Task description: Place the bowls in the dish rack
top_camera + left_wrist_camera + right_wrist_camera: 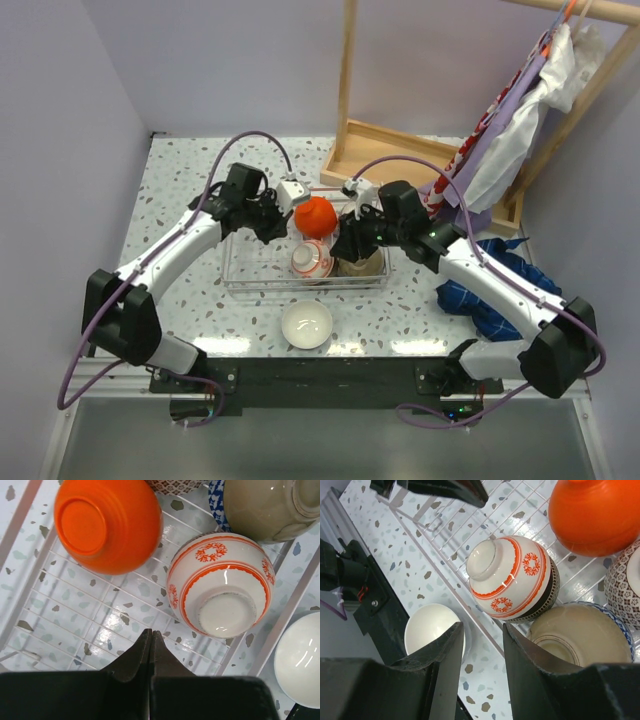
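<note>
**Top view.** Dish rack: wire basket at the centre of the speckled surface.
- Orange bowl: at the rack's 12 o'clock edge.
- Red-patterned bowl: mid-rack.
- Tan bowl: in the rack, just beside the red-patterned bowl at its 3 o'clock.
- White bowl: outside the rack, on the surface at its 6 o'clock.
- Wooden frame: on the surface at 1 o'clock, apart from the rack.

**Left wrist view.** Left claw: clenched, fingertips pressed together with nothing between them, over the rack's wire floor.
- Orange bowl: upside down at 11 o'clock.
- Red-patterned bowl: upside down at 2 o'clock.
- White bowl: beyond the rack's rim at 4 o'clock.

**Right wrist view.** Right claw: released, jaws apart and empty, over the rack's rim.
- White bowl: at its 9 o'clock, mouth up on the surface.
- Tan bowl: at 3 o'clock, upside down, with a blue-patterned edge.
- Red-patterned bowl: at 12 o'clock.
- Brown-patterned bowl: at the frame's 3 o'clock edge, inside the rack.
</note>
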Tool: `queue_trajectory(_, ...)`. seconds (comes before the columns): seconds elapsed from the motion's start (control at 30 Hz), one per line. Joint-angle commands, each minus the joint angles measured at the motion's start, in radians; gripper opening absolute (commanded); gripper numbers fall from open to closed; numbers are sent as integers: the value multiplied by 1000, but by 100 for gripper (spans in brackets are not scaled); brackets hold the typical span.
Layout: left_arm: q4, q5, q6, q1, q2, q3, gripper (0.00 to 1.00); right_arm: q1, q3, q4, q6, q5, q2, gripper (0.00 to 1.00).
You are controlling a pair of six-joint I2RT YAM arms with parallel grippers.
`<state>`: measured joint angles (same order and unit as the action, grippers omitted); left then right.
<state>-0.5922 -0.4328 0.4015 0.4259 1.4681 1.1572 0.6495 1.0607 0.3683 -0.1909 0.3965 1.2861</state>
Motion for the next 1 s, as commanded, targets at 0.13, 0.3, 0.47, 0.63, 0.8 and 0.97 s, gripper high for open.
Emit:
queue_trajectory(0.13, 52, 172, -59, -97, -51, 88, 1, 15, 116, 37, 266, 104, 57, 42)
queue_trajectory(0.3, 101, 149, -147, -242, -52, 130, 0, 52, 268, 99, 338, 102, 198, 14)
queue_trajectory(0.47, 121, 155, -147, -242, -98, 111, 0, 70, 335, 113, 341, 96, 309, 3)
queue_trajectory(0.63, 153, 143, -164, -259, -126, 62, 0, 133, 354, 176, 415, 58, 343, 1)
queue_trajectory(0.8, 161, 121, -171, -291, -129, 59, 0, 156, 387, 201, 413, 64, 395, 0)
queue_trajectory(0.97, 163, 105, -170, -303, -130, 49, 0, 160, 416, 205, 390, 44, 446, 0)
